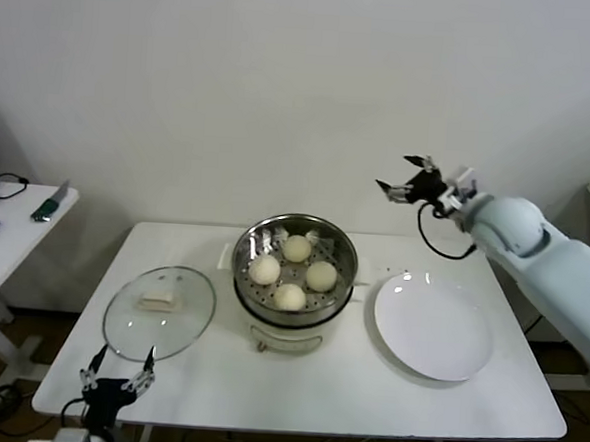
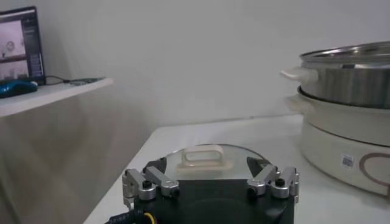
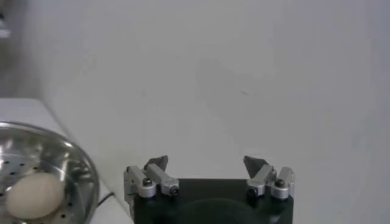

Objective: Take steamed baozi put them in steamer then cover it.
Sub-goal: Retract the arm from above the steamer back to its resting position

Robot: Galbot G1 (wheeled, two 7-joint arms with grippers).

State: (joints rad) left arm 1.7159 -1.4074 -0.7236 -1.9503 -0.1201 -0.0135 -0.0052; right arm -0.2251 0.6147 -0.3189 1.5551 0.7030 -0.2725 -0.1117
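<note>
Several cream-white steamed baozi [image 1: 296, 248] lie in the shiny steamer [image 1: 257, 241] on its white pot base, mid-table. The glass cover [image 1: 159, 311] with its cream handle lies flat on the table left of the steamer. My left gripper [image 1: 118, 370] stands open and empty, low at the table's front left edge, just short of the cover's near rim; the left wrist view shows the cover's handle [image 2: 204, 159] beyond the gripper [image 2: 208, 164] and the steamer [image 2: 347, 79] farther off. My right gripper [image 1: 408, 178] hangs open and empty in the air, above and right of the steamer. Its own view [image 3: 205, 162] catches the steamer's rim [image 3: 67, 158] and one baozi [image 3: 33, 195].
A flat white plate [image 1: 433, 328] with nothing on it lies right of the steamer. A small white side table [image 1: 14, 229] with a few items stands off to the left. The white wall runs close behind the table.
</note>
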